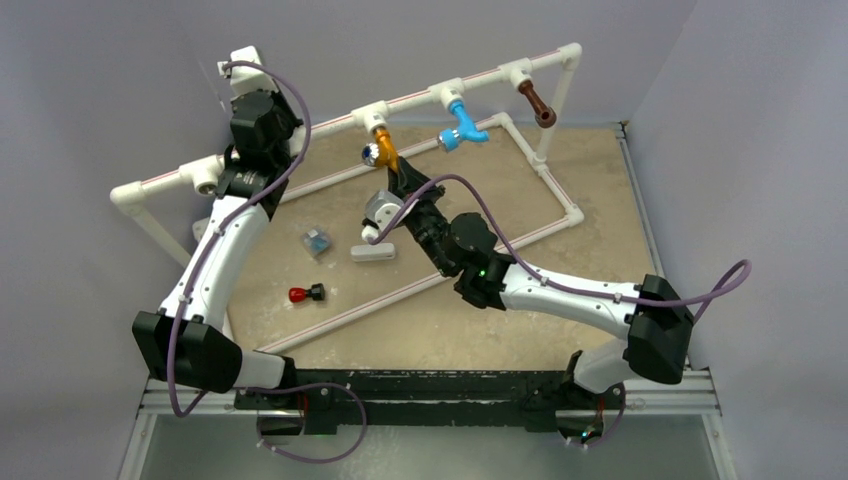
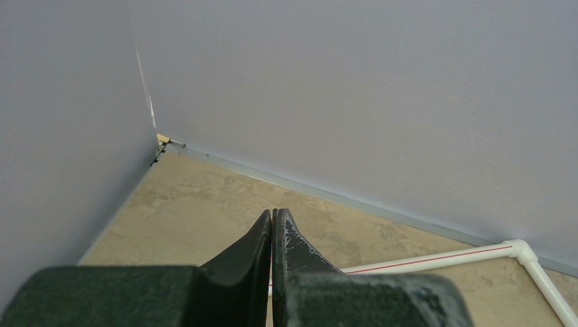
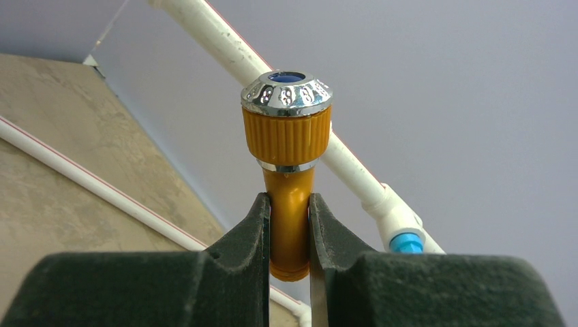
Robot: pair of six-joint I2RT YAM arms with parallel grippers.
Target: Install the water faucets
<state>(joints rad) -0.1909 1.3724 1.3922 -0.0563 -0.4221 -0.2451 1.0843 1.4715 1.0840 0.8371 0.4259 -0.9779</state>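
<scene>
The right gripper (image 1: pixel 398 172) (image 3: pixel 290 204) is clamped on the neck of the orange faucet (image 1: pixel 381 150) (image 3: pixel 287 136), its 2 fingers pinching the stem just below the ribbed collar and chromed cap. In the wrist view the faucet's long axis runs straight up out of the jaws, cap pointing away from the tool. From above, its upper end meets a tee (image 1: pixel 372 118) on the white top rail (image 1: pixel 420 95), and the gripper reaches in from below and to the right. The right arm is much the nearer; any turn to seat the faucet would likely be made about that joint. The blue faucet (image 1: pixel 462 125) and brown faucet (image 1: pixel 536 104) hang from the next 2 tees along the rail. An empty tee (image 1: pixel 205 175) sits toward the rail's left end. The left gripper (image 2: pixel 272 216) is fully closed on nothing, aimed at the table's (image 2: pixel 204 197) far corner. No brand or lettering can be read, only a thin red stripe along the pipes.
</scene>
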